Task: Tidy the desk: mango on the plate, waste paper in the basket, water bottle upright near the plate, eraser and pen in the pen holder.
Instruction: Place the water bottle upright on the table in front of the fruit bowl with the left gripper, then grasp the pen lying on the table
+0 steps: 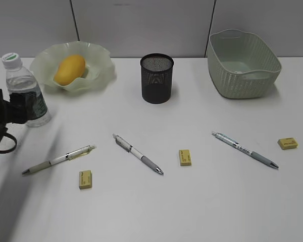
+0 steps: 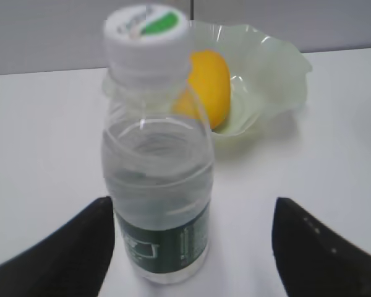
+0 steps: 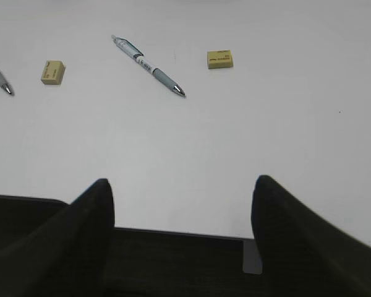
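Note:
The water bottle [image 1: 22,88] stands upright on the desk [image 1: 207,206], left of the plate [image 1: 104,70]. The mango [image 1: 69,69] lies on the plate. My left gripper [image 1: 17,108] is open around the bottle's label; in the left wrist view [image 2: 193,204] the bottle [image 2: 157,179] is against the left finger with a gap to the right one. The pen holder [image 1: 156,79] stands mid-back and the basket [image 1: 242,75] back right. Three pens [image 1: 58,160] [image 1: 138,154] [image 1: 245,149] and three erasers [image 1: 85,179] [image 1: 185,157] [image 1: 287,143] lie on the desk. My right gripper [image 3: 182,182] is open and empty. No waste paper shows.
The right wrist view looks over the desk's dark front edge [image 3: 173,253] at two pens [image 3: 148,66] and two erasers [image 3: 219,59] [image 3: 52,72]. A grey partition wall [image 1: 141,25] stands behind the desk.

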Motion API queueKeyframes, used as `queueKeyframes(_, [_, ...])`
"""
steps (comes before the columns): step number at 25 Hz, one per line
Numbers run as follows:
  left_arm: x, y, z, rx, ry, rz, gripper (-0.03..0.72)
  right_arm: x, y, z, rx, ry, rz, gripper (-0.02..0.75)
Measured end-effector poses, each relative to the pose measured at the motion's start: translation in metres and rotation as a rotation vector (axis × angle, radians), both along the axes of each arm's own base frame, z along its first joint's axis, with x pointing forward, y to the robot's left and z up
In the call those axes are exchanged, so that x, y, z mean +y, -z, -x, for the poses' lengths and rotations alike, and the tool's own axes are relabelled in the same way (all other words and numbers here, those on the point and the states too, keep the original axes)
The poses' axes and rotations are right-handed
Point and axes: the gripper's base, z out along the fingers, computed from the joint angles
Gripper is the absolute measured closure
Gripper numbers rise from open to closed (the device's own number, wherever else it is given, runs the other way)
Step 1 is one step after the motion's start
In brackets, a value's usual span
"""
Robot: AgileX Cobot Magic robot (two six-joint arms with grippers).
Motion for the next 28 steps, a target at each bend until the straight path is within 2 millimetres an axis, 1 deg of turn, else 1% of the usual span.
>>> queueKeyframes(4, [0.002, -0.037, 0.019, 0.044, 0.012, 0.009, 0.091, 0.000, 0.000, 0.000, 0.000, 0.000, 0.000, 0.190])
queueKeyframes(5, [0.003, -0.042, 0.025, 0.083, 0.020, 0.004, 0.092, 0.000, 0.000, 0.000, 0.000, 0.000, 0.000, 0.190])
queueKeyframes(7, [0.004, -0.059, 0.040, 0.162, 0.032, -0.001, 0.094, 0.000, 0.000, 0.000, 0.000, 0.000, 0.000, 0.190])
queueKeyframes(9, [0.005, -0.072, 0.051, 0.250, 0.046, -0.013, 0.095, 0.000, 0.000, 0.000, 0.000, 0.000, 0.000, 0.190])
queueKeyframes(10, [0.005, -0.083, 0.057, 0.277, 0.055, -0.022, 0.096, 0.000, 0.000, 0.000, 0.000, 0.000, 0.000, 0.190])
queueKeyframes(14, [0.007, -0.119, 0.075, 0.380, 0.072, -0.030, 0.099, 0.001, 0.000, -0.003, 0.018, 0.000, 0.004, 0.190])
queueKeyframes(17, [0.008, -0.141, 0.088, 0.473, 0.084, -0.040, 0.109, 0.002, 0.001, -0.009, 0.054, 0.000, 0.012, 0.190])
queueKeyframes(20, [0.010, -0.148, 0.102, 0.605, 0.095, -0.059, 0.112, 0.002, 0.001, -0.012, 0.066, 0.000, 0.014, 0.190])
queueKeyframes(24, [0.012, -0.147, 0.122, 0.747, 0.106, -0.074, 0.133, 0.002, 0.001, -0.012, 0.068, 0.000, 0.014, 0.190])
queueKeyframes(28, [0.016, -0.153, 0.143, 0.780, 0.113, -0.081, 0.154, 0.002, 0.001, -0.012, 0.069, 0.000, 0.015, 0.190])
